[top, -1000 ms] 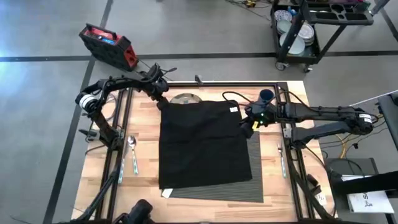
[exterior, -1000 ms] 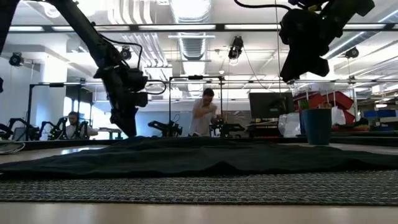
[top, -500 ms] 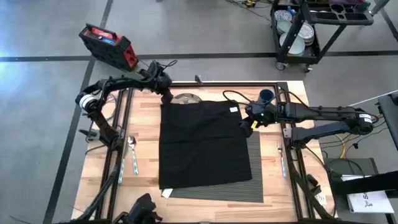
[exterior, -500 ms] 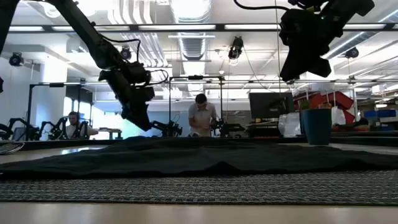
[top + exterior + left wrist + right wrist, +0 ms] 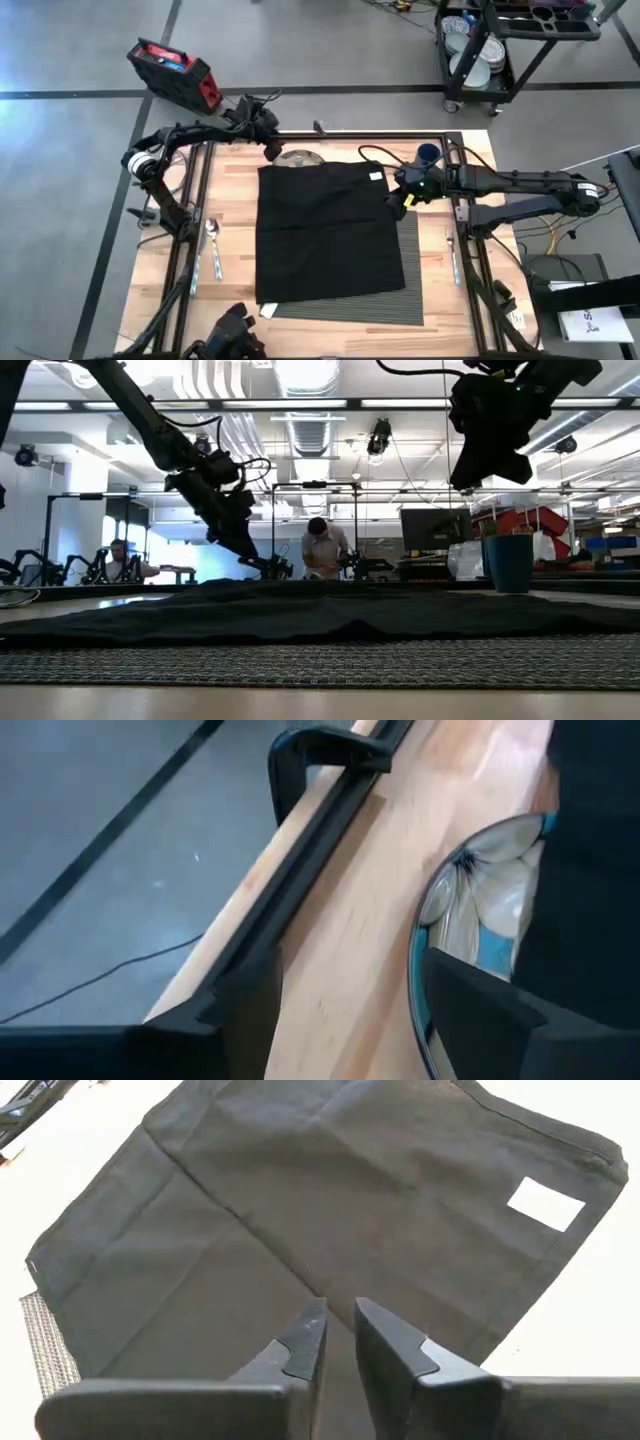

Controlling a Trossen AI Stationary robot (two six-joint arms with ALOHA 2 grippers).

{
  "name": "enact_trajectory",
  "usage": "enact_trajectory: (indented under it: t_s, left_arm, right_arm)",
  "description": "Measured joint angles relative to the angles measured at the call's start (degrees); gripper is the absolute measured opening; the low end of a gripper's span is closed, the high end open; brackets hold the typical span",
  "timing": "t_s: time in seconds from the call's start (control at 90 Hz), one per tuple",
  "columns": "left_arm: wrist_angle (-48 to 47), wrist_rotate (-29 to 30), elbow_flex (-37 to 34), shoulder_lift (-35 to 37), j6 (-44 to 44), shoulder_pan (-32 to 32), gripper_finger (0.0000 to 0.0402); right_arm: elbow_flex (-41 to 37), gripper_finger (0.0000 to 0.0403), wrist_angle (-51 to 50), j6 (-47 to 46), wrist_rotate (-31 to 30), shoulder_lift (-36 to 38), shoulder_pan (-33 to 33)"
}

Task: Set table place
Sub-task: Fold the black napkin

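The dark grey ribbed placemat point(image 5: 410, 262) lies on the wooden table point(image 5: 232, 205), mostly covered by a black cloth napkin point(image 5: 325, 230) spread flat over it. A patterned plate point(image 5: 297, 157) lies at the napkin's far edge, partly under the cloth. My left gripper point(image 5: 273, 148) hangs open above the bare wood beside the plate point(image 5: 478, 920), tilted, touching nothing. My right gripper point(image 5: 400, 203) hovers slightly open above the napkin's right edge point(image 5: 300, 1230), clear of the cloth.
A spoon point(image 5: 213, 245) lies left of the placemat and a fork point(image 5: 452, 255) right of it. A blue cup point(image 5: 428, 153) stands at the far right. The black frame tubes point(image 5: 200, 220) run along the table's sides. A person point(image 5: 322, 550) stands in the room behind.
My left gripper has risen from the napkin's far left corner and gone toward the table's far edge, tipping from pointing down to a slant. The napkin lies flat and still.
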State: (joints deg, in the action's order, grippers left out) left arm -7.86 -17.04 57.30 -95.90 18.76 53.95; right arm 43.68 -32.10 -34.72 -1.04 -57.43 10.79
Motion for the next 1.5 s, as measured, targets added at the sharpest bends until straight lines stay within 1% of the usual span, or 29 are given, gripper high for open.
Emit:
enact_trajectory:
  t_s: [0.211,0.389,0.456,0.611,0.689,0.833,0.967,1.067,1.156,1.367,1.5]
  left_arm:
    - [0.28,-0.02,0.0,0.0,0.0,0.0,0.0234]
    - [0.49,-0.02,0.0,0.0,-0.58,-0.05,0.024]
    - [1.21,-0.04,0.0,0.0,-3.51,-0.17,0.0242]
    - [1.85,-0.04,0.0,0.0,-16.52,-0.22,0.0245]
    - [2.29,-0.04,0.0,0.0,-20.24,-0.22,0.0243]
    - [3.91,-0.04,0.0,0.02,-20.94,-0.22,0.0234]
    - [2.15,-0.07,0.0,0.07,-23.81,-0.26,0.0227]
    - [1.41,-0.39,0.0,0.09,-23.34,-0.28,0.0225]
    - [1.1,-1.48,0.0,0.09,-23.02,-0.28,0.0229]
    - [-1.18,-1.59,0.0,0.26,-24.06,-0.28,0.0246]
    - [-3.35,-1.57,0.0,0.35,-24.75,-0.61,0.0248]
  right_arm:
    - [0.02,0.0046,-0.02,-0.22,0.0,0.0,0.0]
    - [0.02,0.0038,-0.05,-0.72,0.0,0.0,0.0]
    - [0.02,0.0035,-0.04,-0.74,0.0,0.0,0.0]
    - [0.02,0.0032,-0.07,-0.7,0.0,0.0,0.0]
    - [0.02,0.0035,-0.07,-0.7,-0.08,0.0,0.0]
    - [0.02,0.0041,-0.05,-0.19,-0.47,0.0,0.0]
    - [0.02,0.0045,-0.04,0.04,-0.46,0.0,0.0]
    - [0.02,0.0045,-0.04,0.42,-0.46,0.01,0.0]
    - [0.02,0.0041,-0.04,0.92,-0.46,0.0,0.0]
    - [0.02,0.0031,-0.04,1.31,-0.47,0.02,0.0]
    - [0.02,0.0028,-0.04,1.35,-0.48,0.02,0.0]
